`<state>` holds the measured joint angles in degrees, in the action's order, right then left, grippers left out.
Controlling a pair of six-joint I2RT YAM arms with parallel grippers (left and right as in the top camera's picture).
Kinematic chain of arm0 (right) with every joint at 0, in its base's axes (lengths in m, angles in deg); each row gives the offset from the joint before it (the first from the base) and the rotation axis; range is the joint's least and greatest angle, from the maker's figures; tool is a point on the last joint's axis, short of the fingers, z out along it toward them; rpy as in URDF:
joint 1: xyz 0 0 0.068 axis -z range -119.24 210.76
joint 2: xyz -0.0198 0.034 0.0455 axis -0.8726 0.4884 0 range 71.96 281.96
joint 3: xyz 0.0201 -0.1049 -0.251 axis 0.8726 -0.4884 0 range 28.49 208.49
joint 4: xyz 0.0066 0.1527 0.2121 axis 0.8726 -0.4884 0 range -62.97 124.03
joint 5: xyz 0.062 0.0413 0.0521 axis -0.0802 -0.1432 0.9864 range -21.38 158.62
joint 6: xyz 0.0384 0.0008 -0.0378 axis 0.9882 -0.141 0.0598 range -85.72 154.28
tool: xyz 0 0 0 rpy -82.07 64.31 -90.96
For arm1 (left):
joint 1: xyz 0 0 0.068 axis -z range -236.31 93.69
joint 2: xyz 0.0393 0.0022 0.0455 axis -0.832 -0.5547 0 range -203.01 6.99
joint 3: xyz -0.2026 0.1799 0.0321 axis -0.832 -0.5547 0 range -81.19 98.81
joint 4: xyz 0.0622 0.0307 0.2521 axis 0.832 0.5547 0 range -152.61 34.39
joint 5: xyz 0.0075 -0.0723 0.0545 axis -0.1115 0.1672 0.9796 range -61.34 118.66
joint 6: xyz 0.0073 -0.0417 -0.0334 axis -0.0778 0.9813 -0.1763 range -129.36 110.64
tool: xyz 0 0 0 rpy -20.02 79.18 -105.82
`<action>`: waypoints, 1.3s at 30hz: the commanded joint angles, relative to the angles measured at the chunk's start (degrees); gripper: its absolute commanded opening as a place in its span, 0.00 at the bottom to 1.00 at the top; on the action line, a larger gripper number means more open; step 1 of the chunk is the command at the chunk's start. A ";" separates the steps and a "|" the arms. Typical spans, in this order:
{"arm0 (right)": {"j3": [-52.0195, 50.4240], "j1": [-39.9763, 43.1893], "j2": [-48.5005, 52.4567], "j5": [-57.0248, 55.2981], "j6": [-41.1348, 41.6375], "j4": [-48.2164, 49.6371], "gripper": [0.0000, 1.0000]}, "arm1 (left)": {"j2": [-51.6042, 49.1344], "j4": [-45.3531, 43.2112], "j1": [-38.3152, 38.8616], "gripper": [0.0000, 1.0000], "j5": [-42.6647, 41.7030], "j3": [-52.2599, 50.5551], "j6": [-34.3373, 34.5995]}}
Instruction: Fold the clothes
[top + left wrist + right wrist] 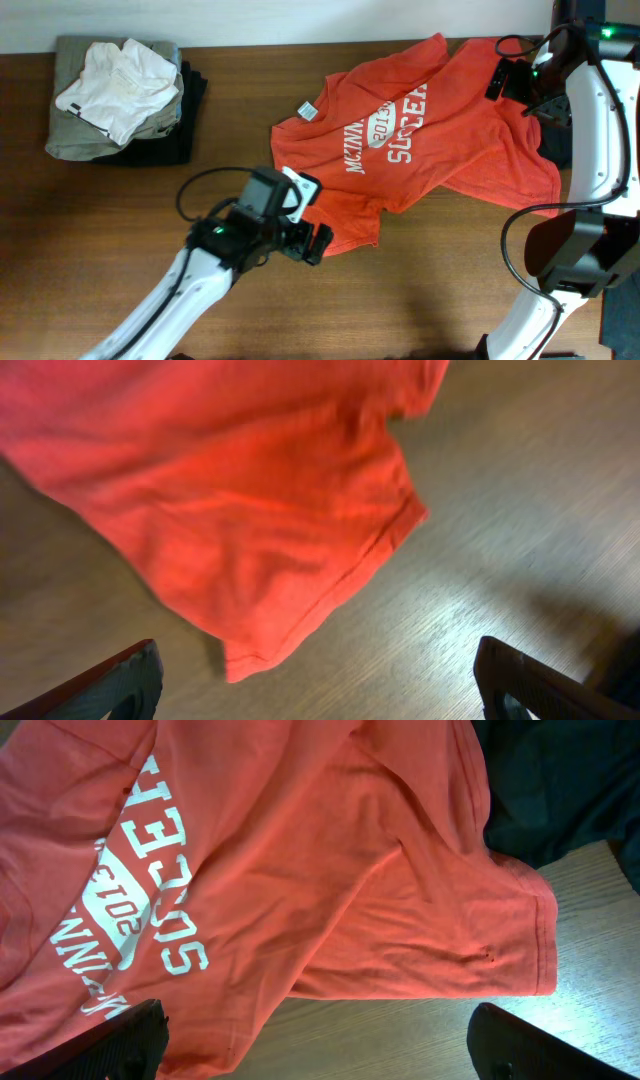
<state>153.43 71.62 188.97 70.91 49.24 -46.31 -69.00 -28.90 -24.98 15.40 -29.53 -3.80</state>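
One red-orange T-shirt (430,130) lies open and rumpled, lettering up, across the centre right of the overhead frame. It shows no neat fold, so I judge its folding has barely begun. One pile (120,95) at the upper left looks finished: I count three folded pieces, khaki, white and dark. One navy garment (560,780) lies loose at the right edge, beside the shirt, and is also left to do. Of the two pincers, the left gripper (318,243), at lower centre, hangs spread wide and empty just by the shirt's bottom corner. The right gripper (505,80), at upper right, hovers over the shirt, equally wide and empty. One white tag (307,110) marks the collar.
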 commanded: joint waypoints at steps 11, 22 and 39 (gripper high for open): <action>0.96 0.15 0.48 -2.99 -0.15 -0.35 0.99 | -10.54 7.41 -4.04 0.89 2.19 0.79 9.68; 0.96 0.15 0.48 -2.99 -0.13 -0.48 0.99 | -18.56 2.69 -2.84 0.83 0.39 0.79 6.10; 0.96 2.99 0.46 -3.04 0.74 -4.61 0.99 | -24.96 -1.77 -1.11 0.24 0.66 0.79 4.57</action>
<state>153.43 72.16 188.97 68.85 49.28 -50.07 -91.07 -30.58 -26.13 15.84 -29.53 1.10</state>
